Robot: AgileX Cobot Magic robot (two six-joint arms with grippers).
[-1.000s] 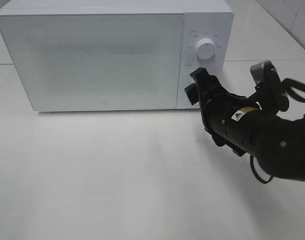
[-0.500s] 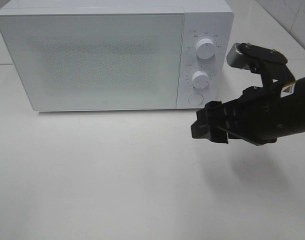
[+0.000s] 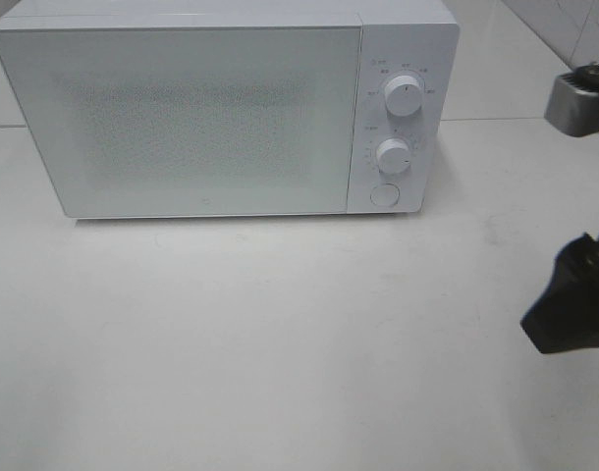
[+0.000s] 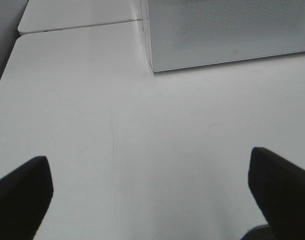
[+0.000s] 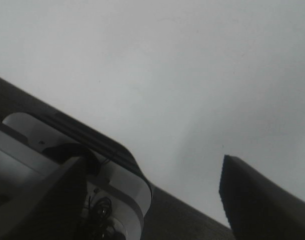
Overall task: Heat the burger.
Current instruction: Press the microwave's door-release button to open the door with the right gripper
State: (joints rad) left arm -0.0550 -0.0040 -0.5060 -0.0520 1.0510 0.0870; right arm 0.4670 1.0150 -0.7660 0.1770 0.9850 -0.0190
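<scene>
Exterior high gives me the white microwave [image 3: 221, 108] at the back of the pale table [image 3: 260, 343], its door [image 3: 182, 118] shut flat against the body. The door's speckled front lets nothing through, so I cannot tell where the burger is; none of my three views shows it. On the panel to the right of the door I see an upper knob [image 3: 405, 98], a lower knob [image 3: 393, 155] below it, and a round button [image 3: 383, 194] beneath both. At the right edge of this view a dark part of the right arm [image 3: 572, 309] juts in above the table, well apart from the microwave, with a grey housing [image 3: 581, 98] higher up on the same edge.

On the left wrist camera, the left gripper [image 4: 150, 180] has its jaws spread wide. One dark finger [image 4: 22, 195] shows at each side of the picture, with only bare table between them, and it holds nothing. The microwave's lower front corner sits ahead of it, near but not touching.

On the right wrist camera, the right gripper [image 5: 151, 165] is also parted a good way, its two dark fingertips [image 5: 257, 200] apart with nothing clamped between them. Between them I see pale surface and a rounded white and grey piece [image 5: 117, 185] with a dark band; I cannot tell what that piece is
</scene>
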